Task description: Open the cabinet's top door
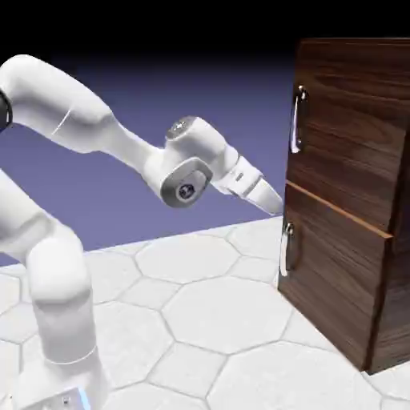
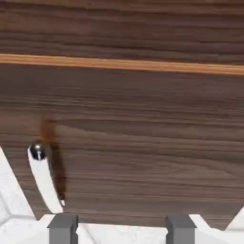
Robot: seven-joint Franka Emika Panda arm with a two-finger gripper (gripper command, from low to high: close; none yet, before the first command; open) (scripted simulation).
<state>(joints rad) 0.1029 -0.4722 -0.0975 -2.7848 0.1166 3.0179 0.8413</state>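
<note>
Gripper fingertips (image 2: 63, 229) are noted standing apart with nothing between them; in the exterior view we observe them close to the front of the dark walnut cabinet (image 1: 394, 312), though we cannot tell whether they touch it. We find the top door (image 1: 352, 132) above and to the right, its slim silver bar handle (image 1: 298, 120) between twelve and one o'clock from the fingertips. In the hand view, we record the lower door's silver handle (image 2: 45, 178) at eight o'clock from centre.
</note>
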